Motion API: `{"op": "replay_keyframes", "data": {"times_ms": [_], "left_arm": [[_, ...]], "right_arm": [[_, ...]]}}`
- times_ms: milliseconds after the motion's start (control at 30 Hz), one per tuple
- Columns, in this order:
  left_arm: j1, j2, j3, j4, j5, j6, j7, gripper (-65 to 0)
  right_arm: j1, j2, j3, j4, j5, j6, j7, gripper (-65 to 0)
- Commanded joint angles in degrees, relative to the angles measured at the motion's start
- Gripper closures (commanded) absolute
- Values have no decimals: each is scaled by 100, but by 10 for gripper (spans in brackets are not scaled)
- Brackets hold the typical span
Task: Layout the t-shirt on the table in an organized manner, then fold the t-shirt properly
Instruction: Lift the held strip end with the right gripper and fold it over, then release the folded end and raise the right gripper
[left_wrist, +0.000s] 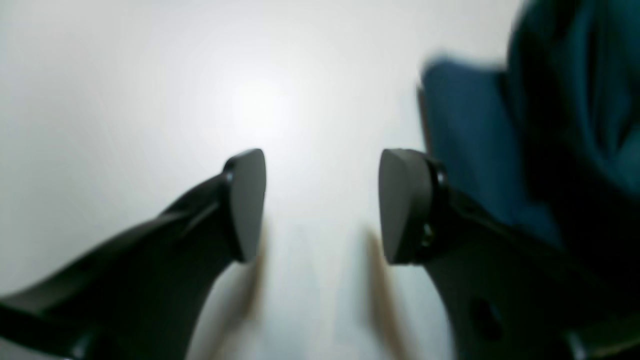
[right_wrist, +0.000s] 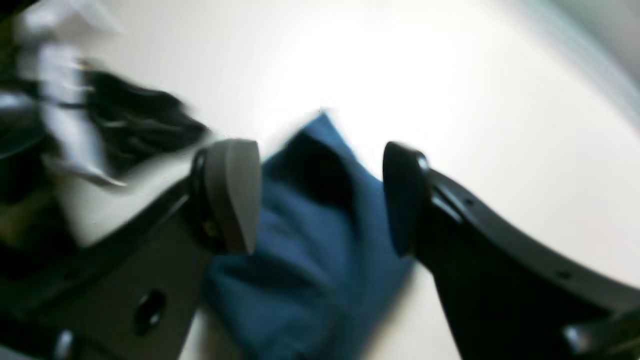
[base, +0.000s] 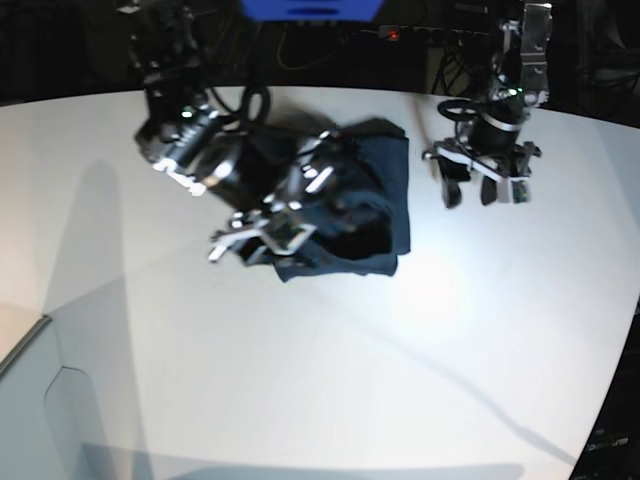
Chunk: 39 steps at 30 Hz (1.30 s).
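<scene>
The dark navy t-shirt (base: 385, 190) lies bunched and wrinkled on the white table (base: 300, 380), towards the back middle. My right gripper (base: 262, 243) is over its left edge. In the right wrist view the right gripper (right_wrist: 320, 197) is open, and a blue fold of the t-shirt (right_wrist: 310, 250) lies under and between the fingers without being pinched. My left gripper (base: 470, 192) hangs above bare table to the right of the cloth. In the left wrist view the left gripper (left_wrist: 322, 205) is open and empty, and the t-shirt (left_wrist: 475, 140) sits just beyond its right finger (left_wrist: 400, 205).
Dark clutter and cables run behind the table's far edge, with a blue object (base: 310, 8) at the top. The table's curved edge (base: 625, 370) falls away at the right. A grey surface (base: 30, 410) shows at the lower left corner.
</scene>
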Motion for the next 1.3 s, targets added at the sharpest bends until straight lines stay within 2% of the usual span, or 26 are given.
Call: {"op": "replay_keyframes", "data": {"times_ms": [0, 133, 233, 333, 500, 633, 800, 867, 933, 1133, 1267], "left_arm": [[94, -32, -138, 144, -24, -19, -99, -349], [191, -32, -499, 311, -24, -19, -99, -350], [191, -32, -789, 337, -24, -28, -99, -350], [174, -32, -1000, 337, -24, -28, -99, -351], [156, -32, -1272, 337, -24, -28, -99, -351], [156, -32, -1431, 337, -24, -28, -99, -351], [156, -32, -1483, 337, -24, -37, -99, -351], [156, -32, -1492, 337, -24, -37, -99, -351], [165, -32, -1519, 346, -24, -37, -99, -351], [191, -32, -1519, 346, -24, -37, -99, -351], [191, -23, -1510, 346, -24, -37, -99, -351]], "right_arm": [[-23, -10, 147, 95, 75, 28, 121, -388], [-67, -10, 710, -81, 75, 28, 121, -370], [-234, 7, 762, -230, 84, 28, 138, -313], [-322, -19, 674, -476, 84, 28, 156, -291], [-374, 16, 59, -1065, 84, 28, 121, -291], [-638, 122, -556, -1004, 84, 28, 165, -291], [-787, 596, -1646, -582, 84, 28, 165, -291], [-779, 728, -1796, -476, 84, 28, 165, -291], [-770, 737, -1664, -388, 84, 28, 165, -291], [-726, 561, -662, -353, 84, 28, 138, -291], [-638, 482, -512, -476, 84, 28, 156, -291]]}}
